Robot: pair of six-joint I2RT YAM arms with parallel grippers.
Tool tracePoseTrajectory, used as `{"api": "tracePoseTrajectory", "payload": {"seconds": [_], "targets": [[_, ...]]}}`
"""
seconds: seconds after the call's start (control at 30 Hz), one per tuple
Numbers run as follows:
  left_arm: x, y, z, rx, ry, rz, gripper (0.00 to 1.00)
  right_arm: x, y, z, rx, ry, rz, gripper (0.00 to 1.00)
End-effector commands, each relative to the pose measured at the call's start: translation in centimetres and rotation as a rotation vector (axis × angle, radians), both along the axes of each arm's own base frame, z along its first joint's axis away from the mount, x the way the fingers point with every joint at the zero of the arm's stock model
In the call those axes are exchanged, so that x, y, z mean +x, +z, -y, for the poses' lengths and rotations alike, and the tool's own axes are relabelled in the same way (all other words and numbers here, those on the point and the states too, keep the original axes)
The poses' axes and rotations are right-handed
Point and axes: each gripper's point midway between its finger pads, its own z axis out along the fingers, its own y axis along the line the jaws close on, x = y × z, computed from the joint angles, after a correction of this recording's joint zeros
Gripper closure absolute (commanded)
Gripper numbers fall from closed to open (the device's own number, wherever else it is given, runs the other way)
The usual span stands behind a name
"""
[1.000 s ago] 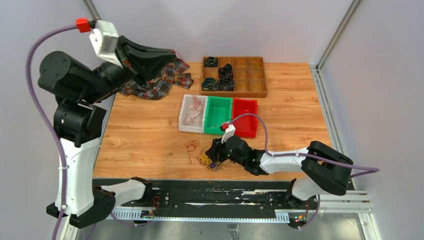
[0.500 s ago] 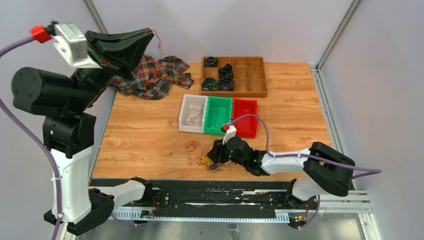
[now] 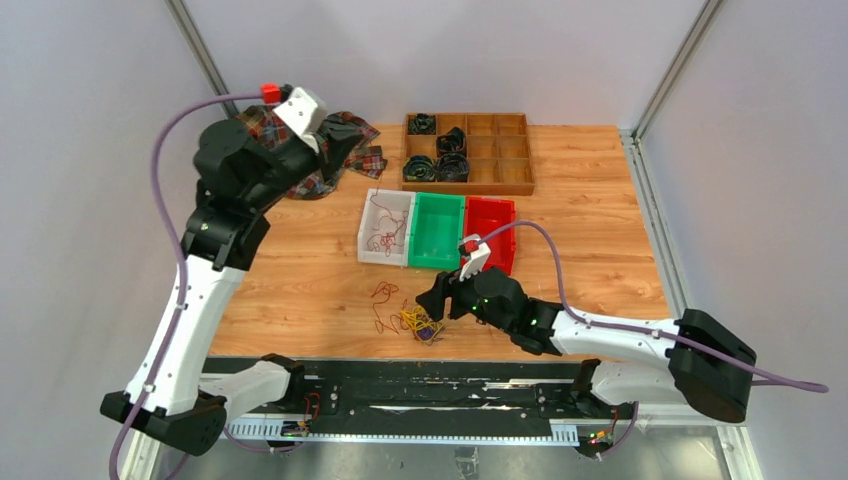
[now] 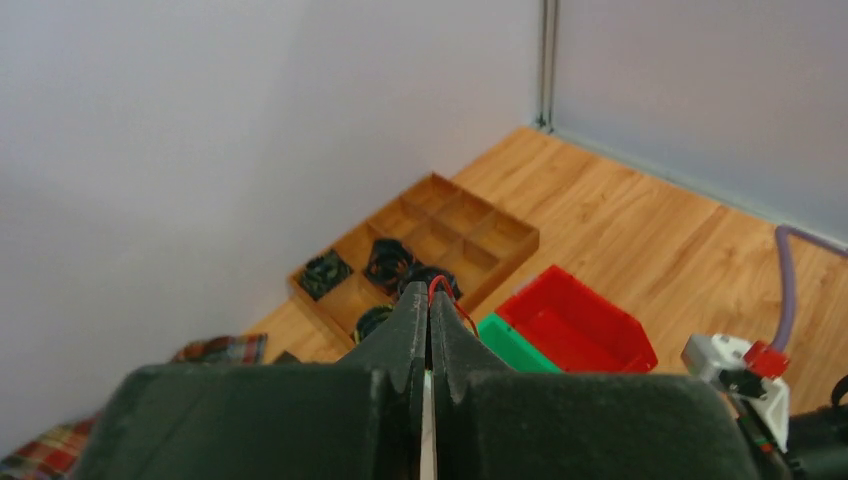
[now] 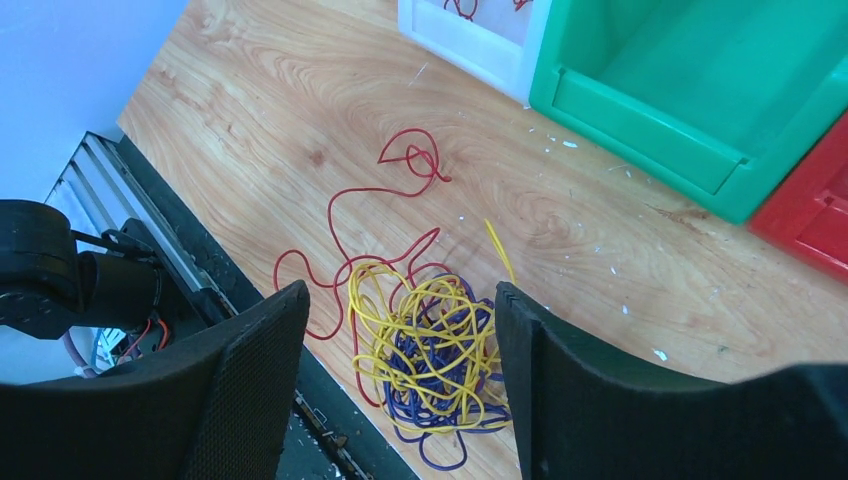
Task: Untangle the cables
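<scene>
Bins [image 3: 437,266]: three, beside one cable tangle [image 5: 435,350]. Right gripper [image 5: 398,300] gapes empty above it; left gripper [image 4: 429,300] pinches one red cable [image 4: 441,284].

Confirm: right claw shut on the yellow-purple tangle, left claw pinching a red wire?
No. The right claw is open over the tangle, not shut on it; the right wrist view shows this. The left claw does pinch a red wire.
</scene>
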Motion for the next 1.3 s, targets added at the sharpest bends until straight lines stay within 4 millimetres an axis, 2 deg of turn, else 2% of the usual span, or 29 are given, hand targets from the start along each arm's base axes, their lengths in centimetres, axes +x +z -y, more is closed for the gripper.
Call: {"api": "tracePoseTrajectory", "payload": {"seconds": [0.0,0.37,0.5,0.6,0.7,0.8,0.93,1.07,1.27], "targets": [[1.7,-2.9,0.2,0.047,0.012,-0.009,1.00,0.2,-0.6,1.8,-0.044,-0.044,0.013,0.31],[6.8,-11.2,1.2,0.117,0.048,-0.125,1.00,0.2,-0.3,3.6,-0.061,-0.102,0.010,0.30],[7.9,-14.1,1.4,0.146,0.051,-0.160,1.00,0.3,-0.2,3.9,-0.071,-0.112,0.012,0.29],[8.6,-15.4,1.6,0.169,0.048,-0.188,0.99,0.5,-0.4,4.2,-0.082,-0.125,0.012,0.29],[8.9,-14.9,2.0,0.171,0.032,-0.170,1.00,0.5,-0.4,4.1,-0.080,-0.127,0.010,0.29],[9.0,-12.6,2.1,0.150,0.031,-0.122,1.00,0.6,-0.4,4.0,-0.080,-0.126,0.010,0.29],[8.6,-11.3,2.4,0.162,-0.002,-0.093,1.00,0.7,0.0,3.7,-0.082,-0.117,0.018,0.29],[8.3,-9.0,2.1,0.150,0.014,-0.021,1.00,0.7,0.1,3.7,-0.087,-0.117,0.021,0.29],[6.7,-8.7,2.3,0.234,0.018,0.103,0.99,0.7,-0.3,3.9,-0.101,-0.116,0.020,0.29]]}}
